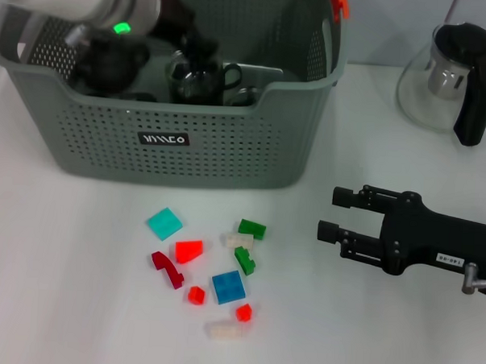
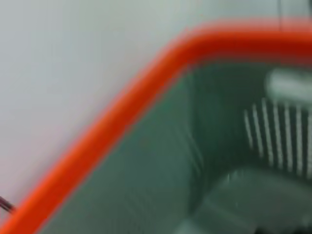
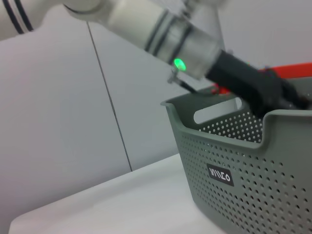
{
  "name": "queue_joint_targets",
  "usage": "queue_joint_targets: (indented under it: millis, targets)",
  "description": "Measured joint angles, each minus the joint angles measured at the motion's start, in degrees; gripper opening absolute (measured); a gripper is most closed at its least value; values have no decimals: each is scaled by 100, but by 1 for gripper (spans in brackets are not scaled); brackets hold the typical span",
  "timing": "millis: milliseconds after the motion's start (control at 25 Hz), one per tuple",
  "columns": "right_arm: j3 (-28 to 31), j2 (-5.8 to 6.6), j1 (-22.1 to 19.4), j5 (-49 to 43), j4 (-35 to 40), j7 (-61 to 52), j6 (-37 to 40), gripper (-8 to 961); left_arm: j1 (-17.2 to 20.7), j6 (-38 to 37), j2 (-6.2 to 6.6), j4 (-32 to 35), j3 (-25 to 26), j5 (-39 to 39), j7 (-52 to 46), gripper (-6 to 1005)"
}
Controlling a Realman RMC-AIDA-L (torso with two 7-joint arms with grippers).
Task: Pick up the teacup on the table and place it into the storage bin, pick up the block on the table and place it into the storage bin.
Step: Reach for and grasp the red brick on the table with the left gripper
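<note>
Left gripper (image 1: 202, 58) is down inside the storage bin (image 1: 179, 159), far left of the white table (image 1: 61, 287); arm with green light reaches in from the far left. Cannot tell how its jaws stand, dark clutter hides them. A glass teacup (image 1: 191, 81) with dark handle sits inside the bin right at the gripper; grip or release not clear. Left wrist view shows only the bin's orange-red rim clip (image 2: 97, 131) and grey inner wall, blurred.

Right gripper (image 1: 336, 214) rests low over the table at near right, pointing left, jaws apart, holding nothing.

Blocks lie scattered on the table just near of the bin: teal block (image 1: 164, 223), blue block (image 1: 228, 287), red ones, green ones, pale ones, all outside the bin. Glass teapot (image 1: 449, 82) with black handle stands far right, well apart from the bin.
</note>
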State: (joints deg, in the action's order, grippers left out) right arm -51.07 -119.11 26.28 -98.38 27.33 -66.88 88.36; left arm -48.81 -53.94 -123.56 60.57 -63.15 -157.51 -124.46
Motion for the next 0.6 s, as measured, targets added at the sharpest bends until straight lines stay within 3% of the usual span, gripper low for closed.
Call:
queue_joint_targets:
  millis: [80, 240, 360, 400, 440, 600]
  targets:
    - [1, 1, 0, -1, 0, 0, -1, 673, 250, -571, 8, 690, 284, 684, 102, 435]
    - [1, 3, -1, -9, 0, 0, -4, 673, 436, -1884, 299, 1206, 1285, 2232, 114, 593]
    - [1, 3, -4, -3, 1, 0, 17, 673, 450, -2961, 576, 879, 2220, 3121, 116, 644]
    - [0, 1, -4, -1, 0, 0, 24, 673, 502, -3703, 773, 431, 2748, 3614, 319, 651]
    - [1, 2, -5, 0, 0, 0, 26, 673, 502, -3703, 773, 431, 2748, 3614, 319, 657]
    - [1, 4, 8, -15, 1, -20, 30, 673, 852, -5127, 1281, -902, 3201, 4430, 1715, 662]
